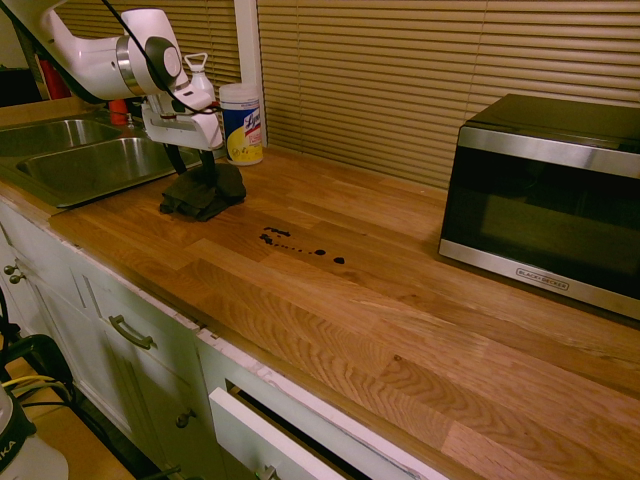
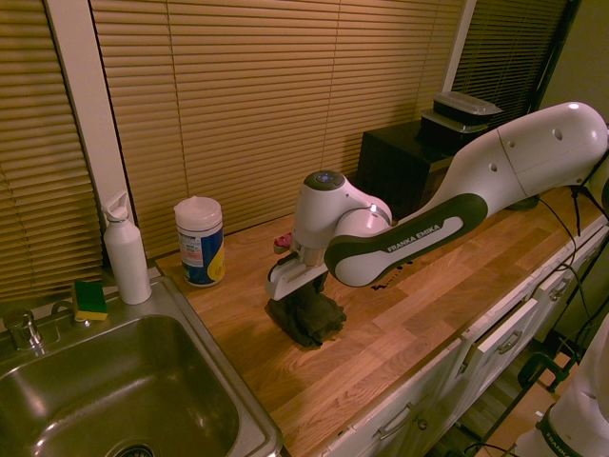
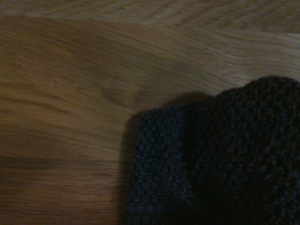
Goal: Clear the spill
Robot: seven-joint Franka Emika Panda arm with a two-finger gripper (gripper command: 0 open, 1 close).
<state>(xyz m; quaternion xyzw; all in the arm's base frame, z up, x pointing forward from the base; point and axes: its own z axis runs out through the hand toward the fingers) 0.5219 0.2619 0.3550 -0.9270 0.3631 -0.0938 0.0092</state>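
So we've got the gripper pointing almost straight down over the dark bunchy rag on the wooden counter, fingers spread wide on either side of the top of the rag. We can't tell if they're actually touching it, and nothing looks pinched. In the wrist view the rag is a knobbly dark weave filling one corner, with bare wood around it.

The spill is a thin trail of small black-brown drops on the counter, a little way from the gripper, off toward the microwave side. The rag isn't on it.

Right behind the gripper, toward the blinds, stands a tub of wipes. On the gripper's other side is the steel sink, and in the second outside view we see a white bottle and a green-and-yellow sponge at its back rim
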